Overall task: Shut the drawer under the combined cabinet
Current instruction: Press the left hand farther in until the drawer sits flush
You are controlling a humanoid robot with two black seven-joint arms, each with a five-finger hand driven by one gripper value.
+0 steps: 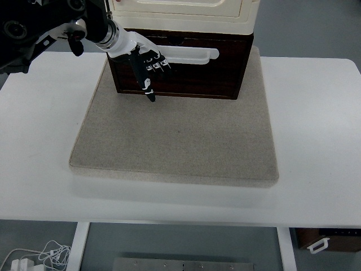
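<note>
A dark brown drawer with a white handle sits under a cream cabinet at the top centre. Its front face stands a little forward of the cabinet. My left hand comes in from the upper left and lies against the left part of the drawer front, over the left end of the handle. Its fingers are extended and relaxed, pointing down, and hold nothing. One dark fingertip reaches the lower edge of the drawer front. My right arm does not show.
The cabinet stands on a beige felt mat that lies on a white table. White cables lie on the floor at the lower left. A brown box shows at the lower right under the table.
</note>
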